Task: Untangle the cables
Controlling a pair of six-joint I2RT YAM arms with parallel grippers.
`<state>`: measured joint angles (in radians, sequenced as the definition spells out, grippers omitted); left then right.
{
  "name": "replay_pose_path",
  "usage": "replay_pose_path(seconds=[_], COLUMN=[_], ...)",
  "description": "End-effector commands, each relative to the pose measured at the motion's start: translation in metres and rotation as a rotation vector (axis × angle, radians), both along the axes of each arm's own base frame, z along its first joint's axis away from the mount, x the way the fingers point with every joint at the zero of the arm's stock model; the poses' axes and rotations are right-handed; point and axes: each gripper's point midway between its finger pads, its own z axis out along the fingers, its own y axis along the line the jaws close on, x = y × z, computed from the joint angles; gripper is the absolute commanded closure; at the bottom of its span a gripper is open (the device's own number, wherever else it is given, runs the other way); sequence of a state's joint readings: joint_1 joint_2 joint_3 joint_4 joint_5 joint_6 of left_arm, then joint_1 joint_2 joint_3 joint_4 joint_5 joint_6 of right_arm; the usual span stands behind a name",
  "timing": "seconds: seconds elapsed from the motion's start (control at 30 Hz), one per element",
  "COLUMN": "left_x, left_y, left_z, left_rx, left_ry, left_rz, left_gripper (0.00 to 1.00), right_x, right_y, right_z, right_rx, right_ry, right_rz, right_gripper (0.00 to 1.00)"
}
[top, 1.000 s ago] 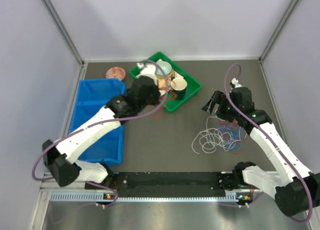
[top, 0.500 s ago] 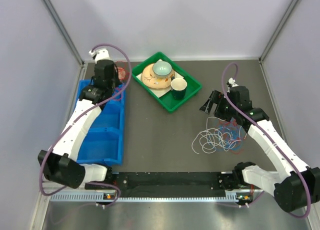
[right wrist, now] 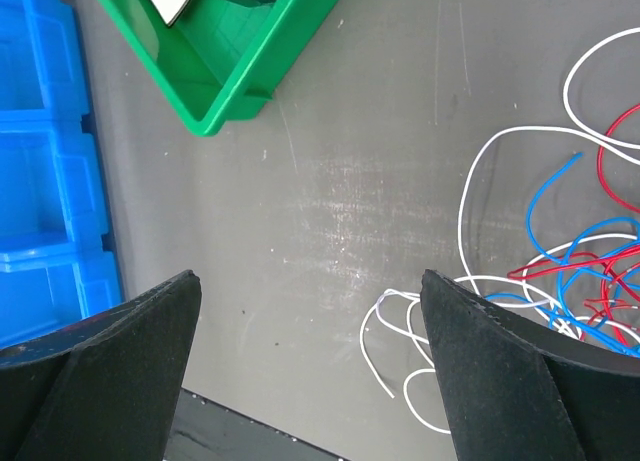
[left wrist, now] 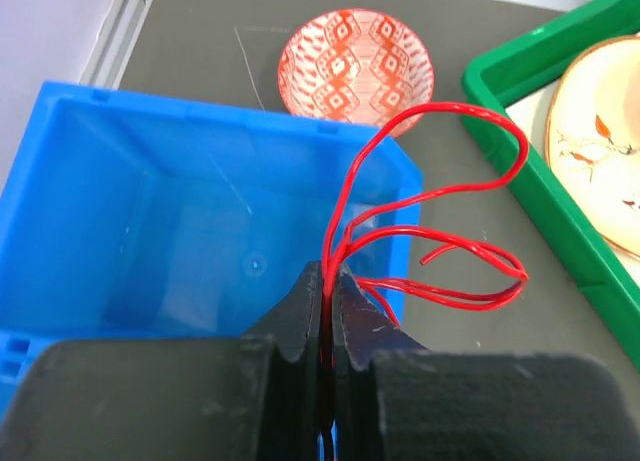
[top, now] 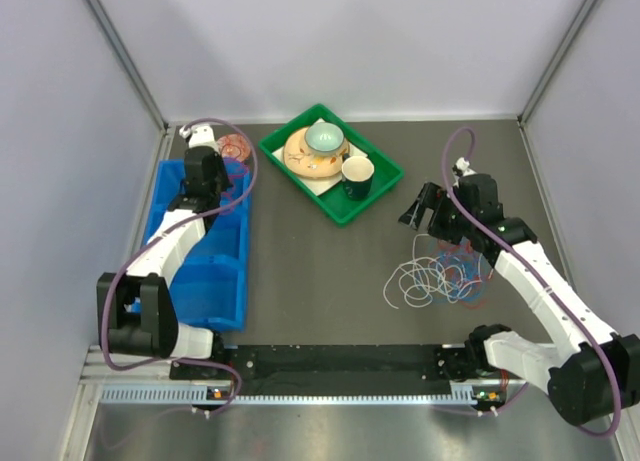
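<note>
So the left gripper [left wrist: 325, 281] is pinched tight on some red cable [left wrist: 460, 104] loops, right over the far corner of the blue bin [left wrist: 150, 231]. The right gripper [right wrist: 308, 281] hangs wide open, well away from that bin, with the tangled cables [top: 440, 279] lying just beside it.

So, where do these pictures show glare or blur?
Right wrist: a pale sheen on the table; the cables are sharp, the dark fingers soft-edged. Left wrist: the red cable is crisp, no glare. Top external: even light, the cables look tiny.
</note>
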<state>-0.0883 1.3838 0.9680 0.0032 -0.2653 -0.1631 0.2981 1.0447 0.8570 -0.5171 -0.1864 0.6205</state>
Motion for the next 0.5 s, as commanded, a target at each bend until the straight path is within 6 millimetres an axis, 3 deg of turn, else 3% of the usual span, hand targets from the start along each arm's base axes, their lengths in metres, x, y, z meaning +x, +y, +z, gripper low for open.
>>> replay_pose_path(seconds=[0.0, 0.2, 0.33, 0.47], left_x=[0.028, 0.035, 0.035, 0.038], left_y=[0.005, 0.024, 0.032, 0.041], left_z=[0.04, 0.043, 0.06, 0.05], left_rx=[0.022, 0.02, 0.009, 0.044], left_ry=[-0.209, -0.23, -0.287, -0.263], left_rz=[-0.02, 0.095, 0.13, 0.154], left_gripper=[1.0, 1.0, 1.0, 1.0], right_x=[0.007, 0.008, 0.007, 0.007], right_y=[0.004, 0.004, 0.004, 0.004], right_z=[0.007, 0.004, 0.003, 0.001], right_rx=[0.013, 0.005, 0.004, 0.004], right_ry=[-0.039, -0.032, -0.027, -0.026], right_rz=[0.016, 0.022, 0.022, 0.024], right_gripper=[0.1, 0.11, 0.11, 0.11])
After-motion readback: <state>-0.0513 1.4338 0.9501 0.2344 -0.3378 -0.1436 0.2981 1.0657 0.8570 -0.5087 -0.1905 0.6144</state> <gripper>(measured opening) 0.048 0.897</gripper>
